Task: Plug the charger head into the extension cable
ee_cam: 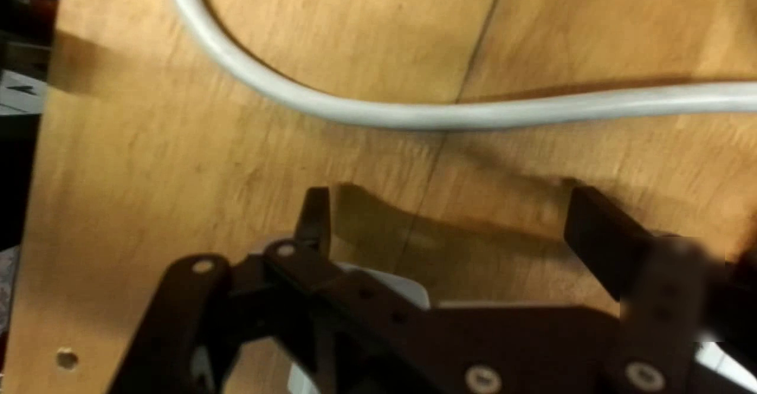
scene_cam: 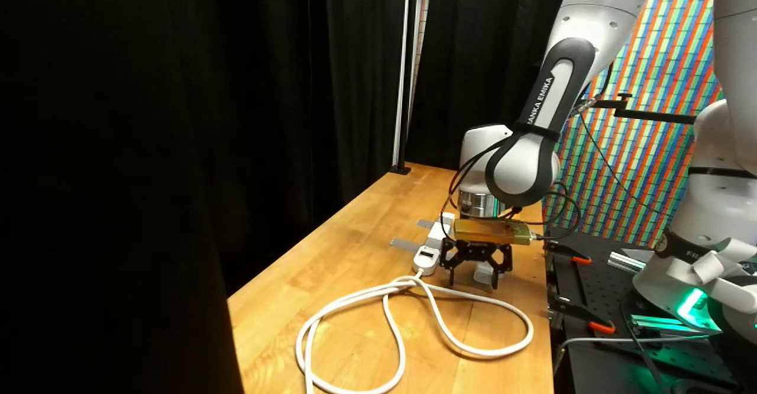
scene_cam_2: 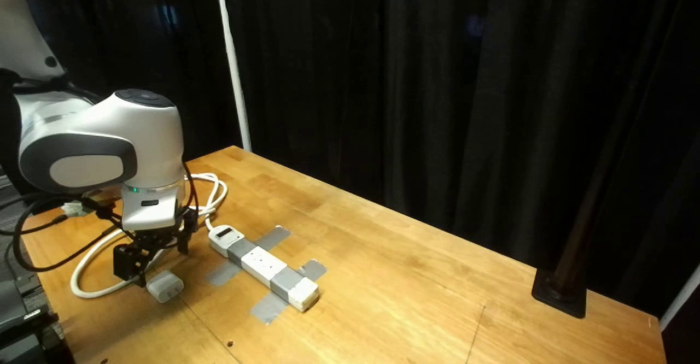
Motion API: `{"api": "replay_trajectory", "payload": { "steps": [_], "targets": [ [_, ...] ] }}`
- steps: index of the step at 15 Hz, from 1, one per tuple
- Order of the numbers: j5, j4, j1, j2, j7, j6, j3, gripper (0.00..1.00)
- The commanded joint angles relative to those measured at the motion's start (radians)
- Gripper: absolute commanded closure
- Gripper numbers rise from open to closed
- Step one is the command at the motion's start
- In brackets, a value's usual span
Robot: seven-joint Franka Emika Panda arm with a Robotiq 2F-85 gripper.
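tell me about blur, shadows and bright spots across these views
Wrist view: gripper soft-edged, dark shadow on the wooden tabletop; in an exterior view, a green light glows brightly on the robot's base; in both exterior views, black curtains show only faint folds.

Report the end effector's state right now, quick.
End effector: open, jaws apart, holding nothing; the charger head is not gripped.

Ext. views farther, angled dn, share table [scene_cam: 355, 246], arm [scene_cam_2: 109, 123]; wrist view close, dn.
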Motion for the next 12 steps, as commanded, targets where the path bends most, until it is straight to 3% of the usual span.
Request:
{"api": "replay_trajectory", "payload": {
  "steps": [1, 9, 12],
  "targets": [
    [0.044, -0.002, 0.083, 0.03, 0.054, 0.103, -0.045, 0.0],
    [-0.118, -0.09, 0.423, -0.015, 0.356, 0.17, -0.317, 0.0],
    [-0.184, -0.099, 0.468, -0.026, 0.403, 0.151, -0.377, 0.0]
  ]
}}
